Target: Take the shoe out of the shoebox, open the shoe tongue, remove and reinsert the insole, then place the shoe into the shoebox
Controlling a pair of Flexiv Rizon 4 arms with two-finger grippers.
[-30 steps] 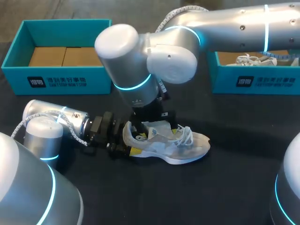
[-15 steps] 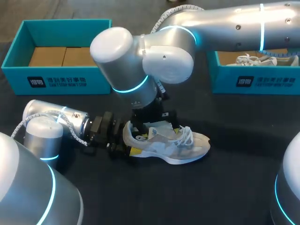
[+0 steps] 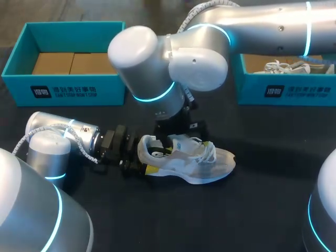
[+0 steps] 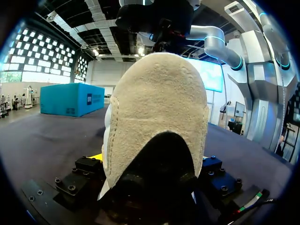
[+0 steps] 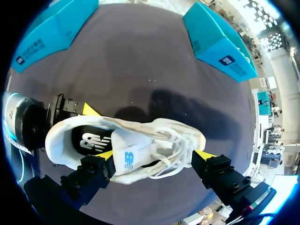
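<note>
We are apparently pinching the shoe (image 3: 210, 160) heel in the left claw (image 3: 140, 157); the right claw (image 5: 153, 154), spread, is shifting lace-ward, insole (image 5: 86, 139) looking reseated, tongue work coming next.

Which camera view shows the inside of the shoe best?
The right wrist view: it looks down into the shoe, showing the black insole and the tongue. The head view shows the opening partly hidden by the right arm. The left wrist view shows only the heel.
</note>
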